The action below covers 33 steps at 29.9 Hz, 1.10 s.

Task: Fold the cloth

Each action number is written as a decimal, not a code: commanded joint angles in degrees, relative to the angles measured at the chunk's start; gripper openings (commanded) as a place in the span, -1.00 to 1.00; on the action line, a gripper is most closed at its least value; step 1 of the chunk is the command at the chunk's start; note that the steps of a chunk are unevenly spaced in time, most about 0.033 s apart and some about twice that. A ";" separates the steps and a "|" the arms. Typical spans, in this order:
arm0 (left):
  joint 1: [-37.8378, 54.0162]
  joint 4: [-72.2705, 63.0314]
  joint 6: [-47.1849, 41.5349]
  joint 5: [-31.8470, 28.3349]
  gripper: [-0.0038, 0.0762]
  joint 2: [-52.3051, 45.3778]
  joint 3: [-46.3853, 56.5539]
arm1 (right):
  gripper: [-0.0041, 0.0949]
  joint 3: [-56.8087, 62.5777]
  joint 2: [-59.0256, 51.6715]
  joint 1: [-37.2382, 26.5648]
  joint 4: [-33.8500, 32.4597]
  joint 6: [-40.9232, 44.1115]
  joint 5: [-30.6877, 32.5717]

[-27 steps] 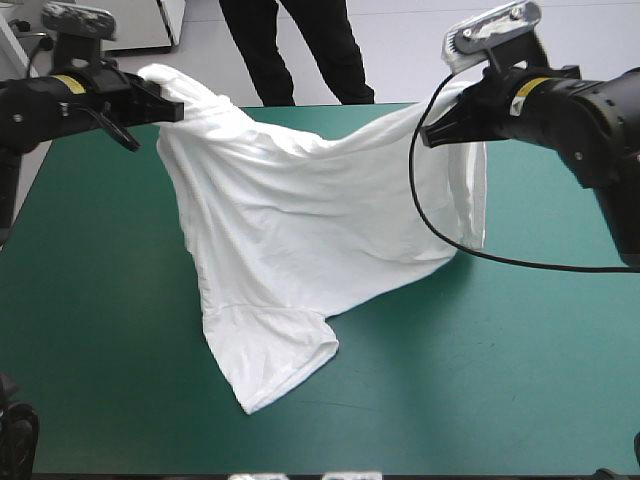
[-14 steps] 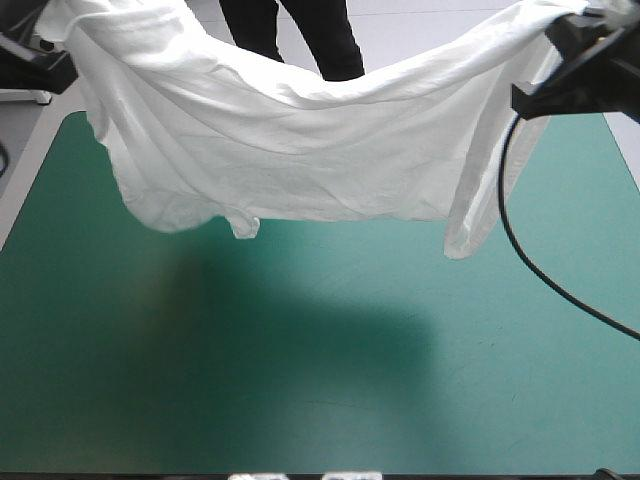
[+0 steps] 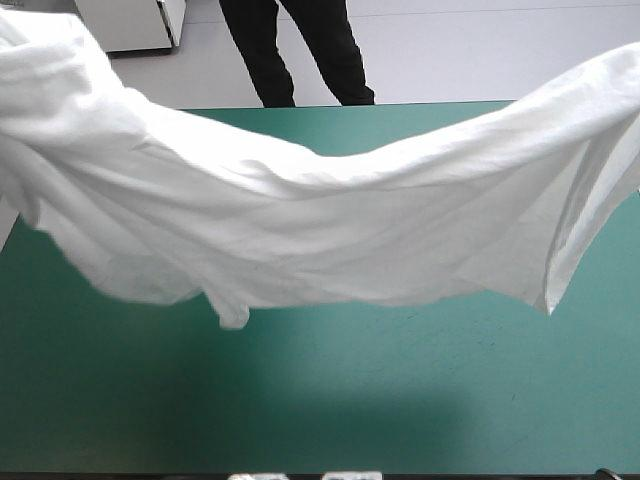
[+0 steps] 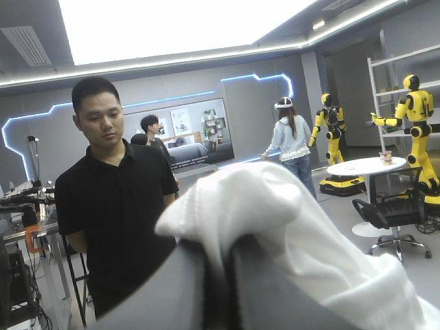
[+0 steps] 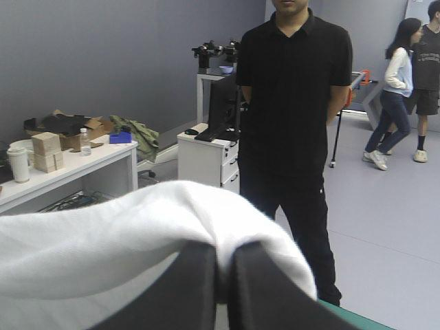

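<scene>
While the teal-green table (image 3: 320, 410) fills the lower frame, we hold the T-shirt (image 3: 330, 230) aloft above it, slung from upper left to upper right and sagging mid-frame. It looks light, limp and soft. Our left gripper (image 4: 221, 256) and right gripper (image 5: 221, 265) each pinch a bunched edge, fingers nearly together; we judge these outer edges the best holds.

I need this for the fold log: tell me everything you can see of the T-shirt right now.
The T-shirt is white, thin-looking soft fabric, creased with long wrinkles. It hangs lifted in the air, stretched wide between both arms and sagging in the middle. Its lower edge, with a small flap dangling, appears clear of the teal-green table. The left pincer is shut on a bunched fold at one end, the right pincer on the other.
</scene>
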 commanded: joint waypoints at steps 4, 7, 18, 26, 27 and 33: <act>-0.06 -0.80 -0.29 -0.45 -0.93 -0.27 3.10 | -0.95 5.38 -2.41 0.06 2.09 -0.13 -2.24; -0.06 -0.80 -1.29 0.76 -0.93 -0.27 8.34 | -0.95 11.51 -3.45 0.06 2.32 1.70 -0.93; -0.06 -0.10 -1.38 2.30 -0.93 4.60 32.25 | -0.95 36.60 -1.20 0.06 -0.02 2.78 -0.38; -0.06 0.05 0.38 -1.43 -0.93 18.46 36.20 | -0.95 45.93 10.29 0.06 -9.86 3.70 -8.97; -0.06 0.05 0.53 -2.84 -0.93 20.43 36.20 | -0.95 45.93 12.48 0.06 -12.39 4.64 -9.75; -0.06 -0.12 0.53 -10.99 -0.93 30.62 36.20 | -0.95 45.93 23.67 0.06 -26.78 7.85 -14.97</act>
